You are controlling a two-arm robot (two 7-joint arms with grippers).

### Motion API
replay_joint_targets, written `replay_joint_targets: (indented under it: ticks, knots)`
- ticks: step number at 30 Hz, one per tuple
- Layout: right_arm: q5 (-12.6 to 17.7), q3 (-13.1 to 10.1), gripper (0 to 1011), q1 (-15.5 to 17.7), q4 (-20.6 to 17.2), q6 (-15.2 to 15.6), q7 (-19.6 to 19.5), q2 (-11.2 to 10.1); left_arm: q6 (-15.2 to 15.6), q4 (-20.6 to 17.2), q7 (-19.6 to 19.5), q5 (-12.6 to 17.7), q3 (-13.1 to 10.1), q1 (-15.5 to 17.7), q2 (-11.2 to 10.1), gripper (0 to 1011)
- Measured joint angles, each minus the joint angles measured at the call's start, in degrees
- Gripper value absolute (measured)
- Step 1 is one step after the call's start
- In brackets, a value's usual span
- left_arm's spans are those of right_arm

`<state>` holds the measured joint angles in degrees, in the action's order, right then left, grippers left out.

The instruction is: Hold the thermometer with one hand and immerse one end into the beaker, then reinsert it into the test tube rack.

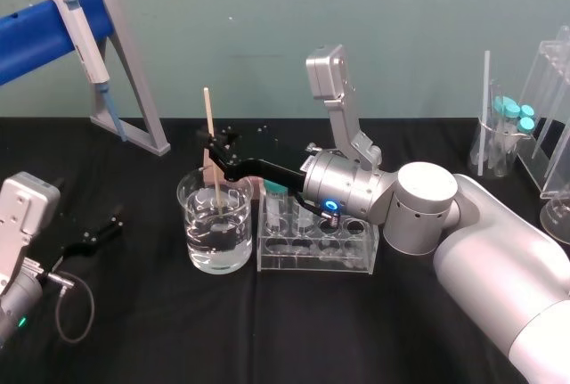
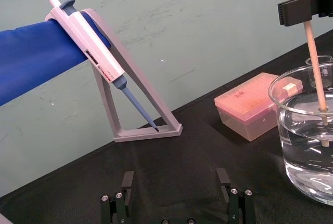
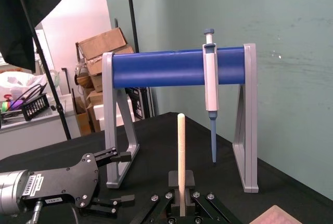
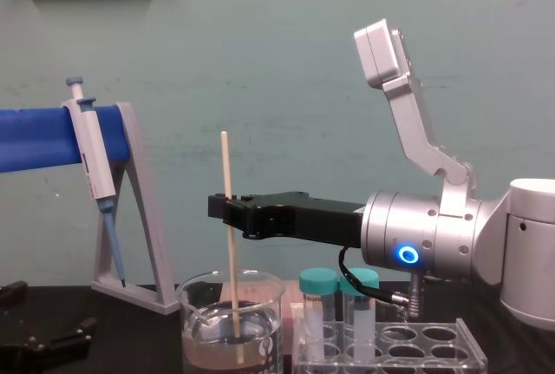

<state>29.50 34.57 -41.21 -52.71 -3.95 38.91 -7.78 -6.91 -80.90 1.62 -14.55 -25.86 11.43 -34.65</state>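
Note:
The thermometer (image 1: 208, 121) stands upright with its lower end under the water in the beaker (image 1: 192, 224), which sits left of the test tube rack (image 1: 316, 257). My right gripper (image 1: 215, 147) reaches in from the right above the beaker's rim, shut on the thermometer's middle. The chest view gives the same grip from the side: thermometer (image 4: 226, 166), right gripper (image 4: 227, 208), beaker (image 4: 201, 332), rack (image 4: 416, 348). In the left wrist view the thermometer (image 2: 310, 37) dips into the beaker (image 2: 296, 146). My left gripper (image 1: 105, 230) rests open on the table at the left, its fingers (image 2: 127, 182) apart.
A grey A-frame stand (image 1: 134, 108) with a blue bar holds a pipette (image 1: 80, 32) at the back left. A pink box (image 2: 255, 104) lies behind the beaker. Two teal-capped tubes (image 4: 319, 309) stand in the rack. More glassware (image 1: 512, 134) stands at the far right.

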Motion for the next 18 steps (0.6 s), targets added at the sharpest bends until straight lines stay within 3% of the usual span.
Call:
replay_joint_targets:
  ticks: [18]
  knots:
    - [0.0, 0.0, 53, 0.0, 0.0, 0.0, 0.0, 0.0, 0.0, 0.0, 0.0, 0.0, 0.0, 0.0, 0.0, 1004]
